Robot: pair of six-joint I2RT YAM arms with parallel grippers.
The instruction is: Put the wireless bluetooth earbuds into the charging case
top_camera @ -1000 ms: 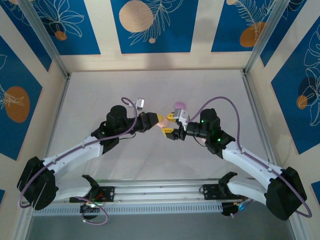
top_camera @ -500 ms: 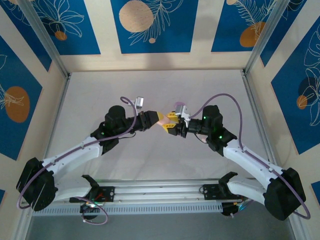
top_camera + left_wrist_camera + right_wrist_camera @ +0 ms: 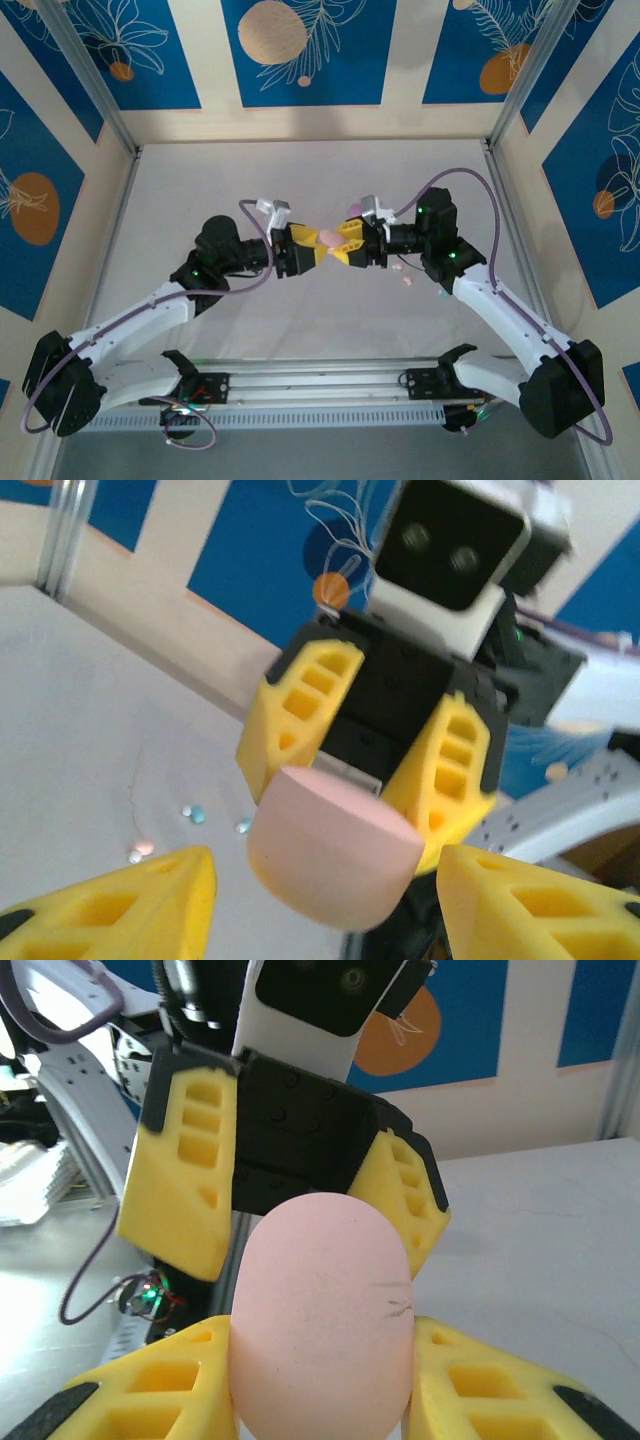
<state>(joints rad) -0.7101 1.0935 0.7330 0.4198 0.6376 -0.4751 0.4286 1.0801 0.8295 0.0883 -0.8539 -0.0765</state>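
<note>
Pink case (image 3: 320,1290) within the right pincer (image 3: 321,1365)

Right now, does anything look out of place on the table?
Yes: several tiny pastel earbuds lie scattered loose on the white table near the right gripper, which holds the pink oval case aloft instead.

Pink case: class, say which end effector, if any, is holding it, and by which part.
The right end effector clamps the pink case by its opposite sides; the left end effector stands open, clear of it.
</note>
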